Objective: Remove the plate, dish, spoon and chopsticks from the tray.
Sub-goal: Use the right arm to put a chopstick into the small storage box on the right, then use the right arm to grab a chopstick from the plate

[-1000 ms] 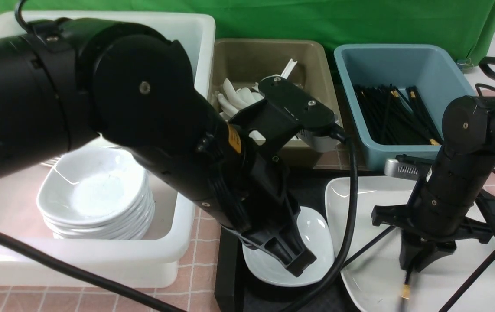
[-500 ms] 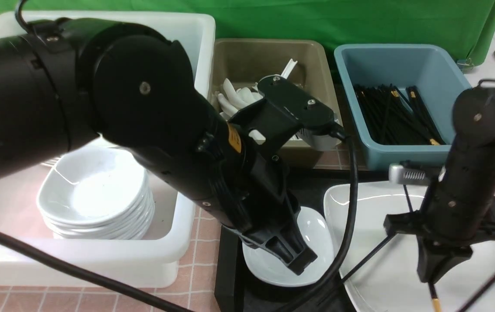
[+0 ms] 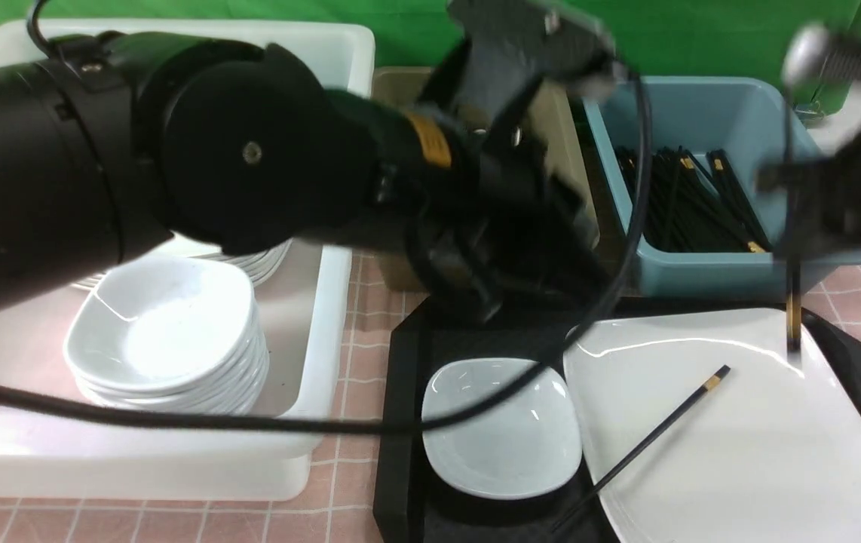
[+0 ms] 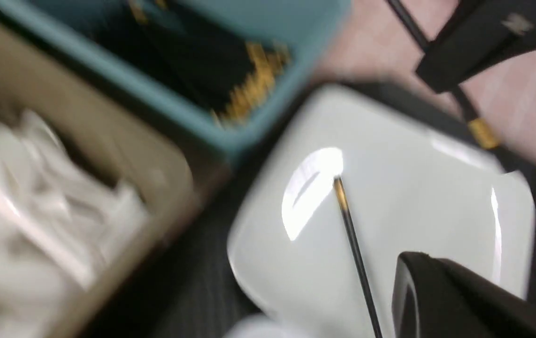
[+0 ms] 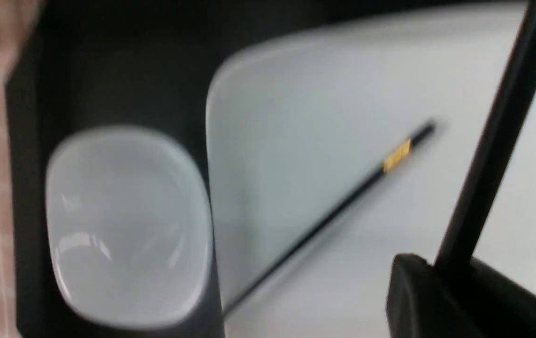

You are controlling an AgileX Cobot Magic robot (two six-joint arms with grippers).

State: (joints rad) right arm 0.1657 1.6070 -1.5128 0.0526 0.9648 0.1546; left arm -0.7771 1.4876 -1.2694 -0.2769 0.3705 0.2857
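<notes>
The right gripper is pinched on one chopstick well up its shaft, so the gold-banded thick end hangs lowest, above the far rim of the plate. That hold suits a drop into the blue bin at the plate's 12 o'clock, where others lie. The left gripper is closed, raised near the olive bin at 11 o'clock. It carries nothing, and I cannot find the spoon. The second chopstick lies slantwise on the plate. The dish sits at the plate's 9 o'clock, both on the tray.
</notes>
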